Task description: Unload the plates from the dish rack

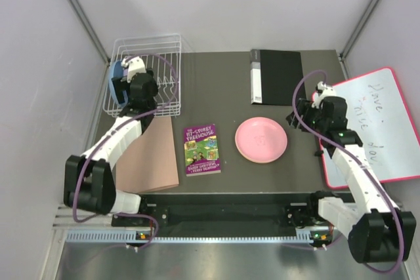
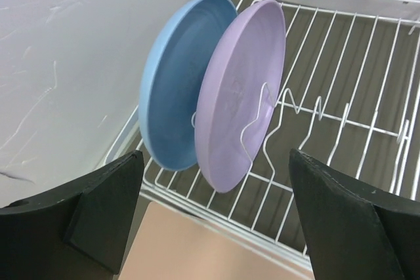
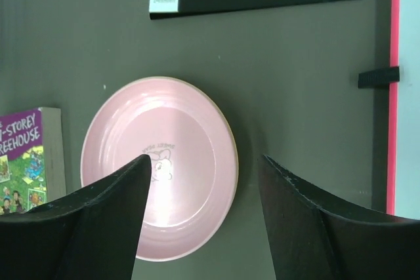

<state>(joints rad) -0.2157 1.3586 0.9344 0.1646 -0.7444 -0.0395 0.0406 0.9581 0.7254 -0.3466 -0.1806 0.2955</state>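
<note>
The white wire dish rack [image 1: 161, 63] stands at the far left. A light blue plate [image 2: 174, 83] and a purple plate [image 2: 239, 90] stand on edge in its left slots. The blue plate also shows in the top view [image 1: 117, 82]. My left gripper [image 2: 213, 214] is open and empty, above the rack's near rim, facing both plates; in the top view [image 1: 134, 82] it covers the purple plate. A pink plate [image 1: 262, 140] lies flat on the table. My right gripper [image 3: 205, 188] is open and empty above its right rim [image 3: 157, 195]. No yellow-orange plate shows plainly.
A tan board [image 1: 151, 155] lies in front of the rack. A purple book [image 1: 201, 149] lies mid-table. A black binder [image 1: 275, 77] lies at the back. A red-framed whiteboard [image 1: 377, 122] lies at the right, under my right arm. Walls enclose the table.
</note>
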